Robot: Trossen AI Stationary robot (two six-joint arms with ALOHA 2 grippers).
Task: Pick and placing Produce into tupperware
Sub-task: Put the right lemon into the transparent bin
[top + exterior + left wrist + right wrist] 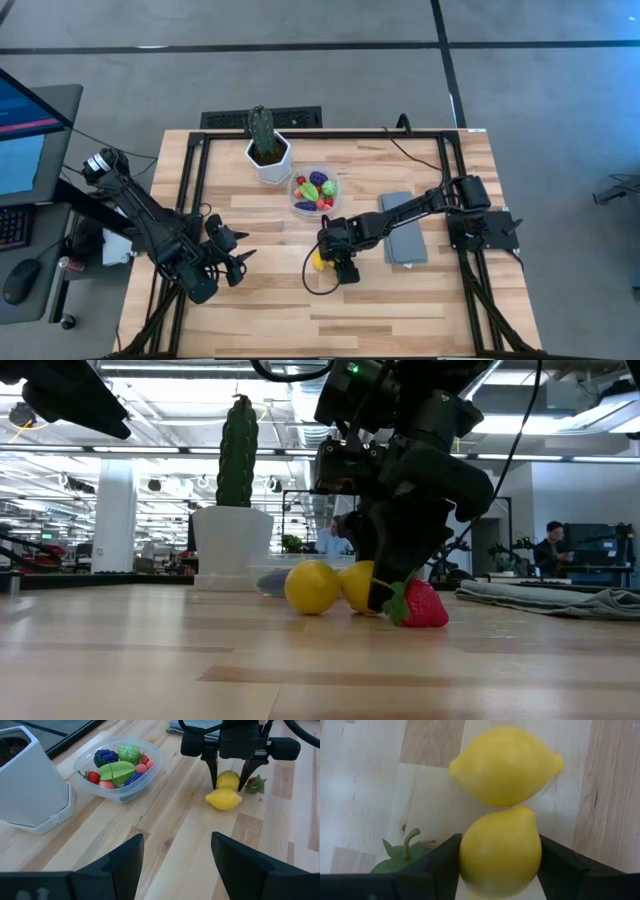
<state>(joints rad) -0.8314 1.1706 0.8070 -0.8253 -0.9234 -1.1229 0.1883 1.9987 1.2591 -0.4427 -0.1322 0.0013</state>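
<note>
1. The right gripper (229,784) stands down at the table with its two dark fingers (440,865) on either side of a yellow lemon (500,851), narrowed onto it; the fruit fills the gap, so it looks gripped, though it is not yet lifted.
2. A second lemon (506,765) lies touching the first, and a strawberry (256,784) sits just beside one finger.
3. To do this step well, I judge the lift should go straight up, so that neither neighbour is dragged or knocked away.
4. The tupperware (296,203), a round clear tub, stands near the white pot (270,162) and already holds a heap of red, green, purple and pink produce (119,768); the lemon should be dropped centrally, from low.
5. The left gripper (238,252) waits with its fingers spread, empty, well apart.
</note>
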